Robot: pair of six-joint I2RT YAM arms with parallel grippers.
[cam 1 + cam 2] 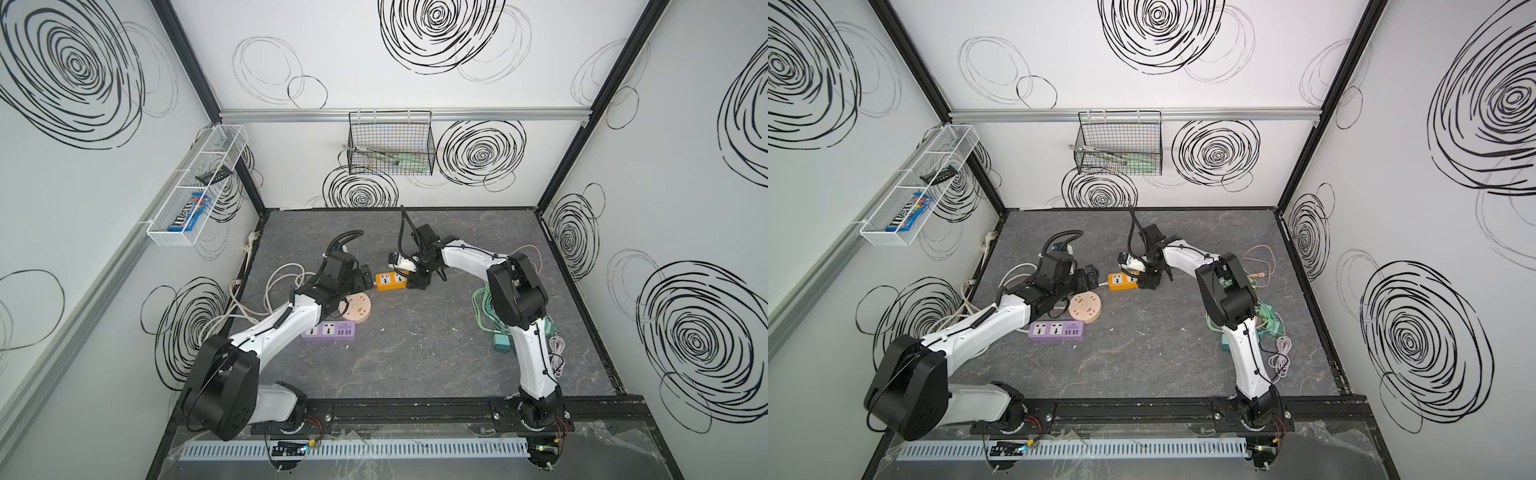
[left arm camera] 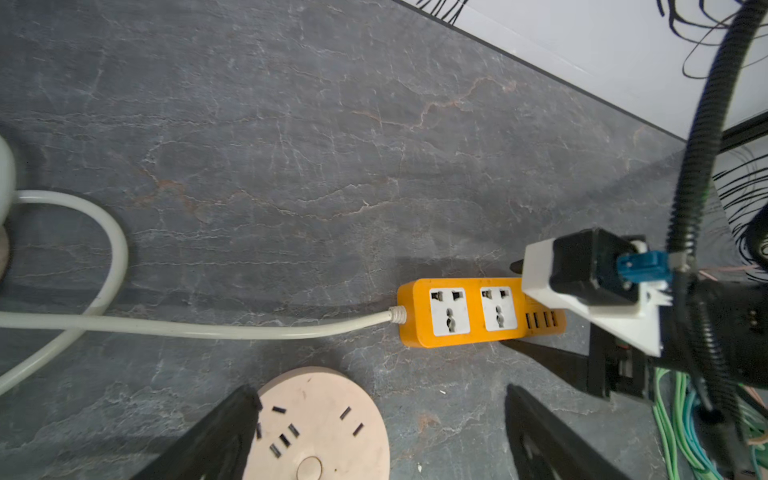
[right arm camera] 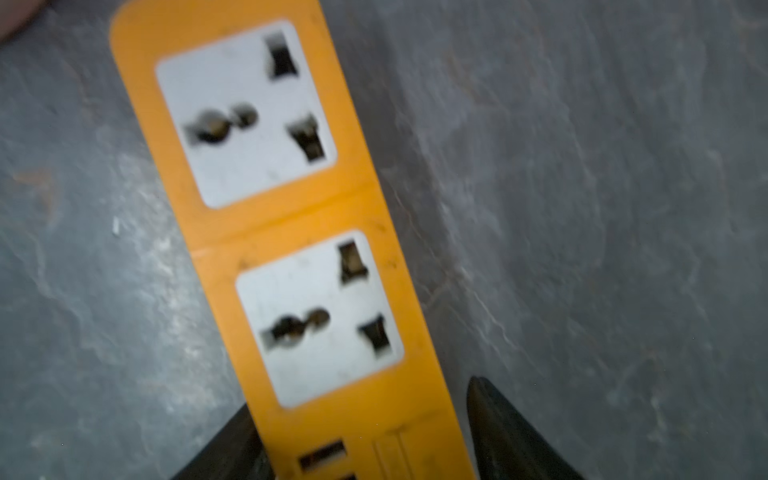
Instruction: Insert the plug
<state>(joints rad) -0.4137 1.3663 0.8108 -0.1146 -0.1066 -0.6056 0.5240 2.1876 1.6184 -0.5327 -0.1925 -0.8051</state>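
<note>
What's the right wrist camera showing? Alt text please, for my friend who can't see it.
A flat orange plastic power strip with two white sockets, both empty, lies on a grey marbled table, slightly blurred. Two black jaws sit either side of its USB-port end.

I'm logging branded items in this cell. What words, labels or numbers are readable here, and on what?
"m&m's": on the blue packet in the white basket on the left wall, in both top views.
Purple strip: a small mark by its edge, too small to read.
Orange strip and round strip: no print shows.
</note>
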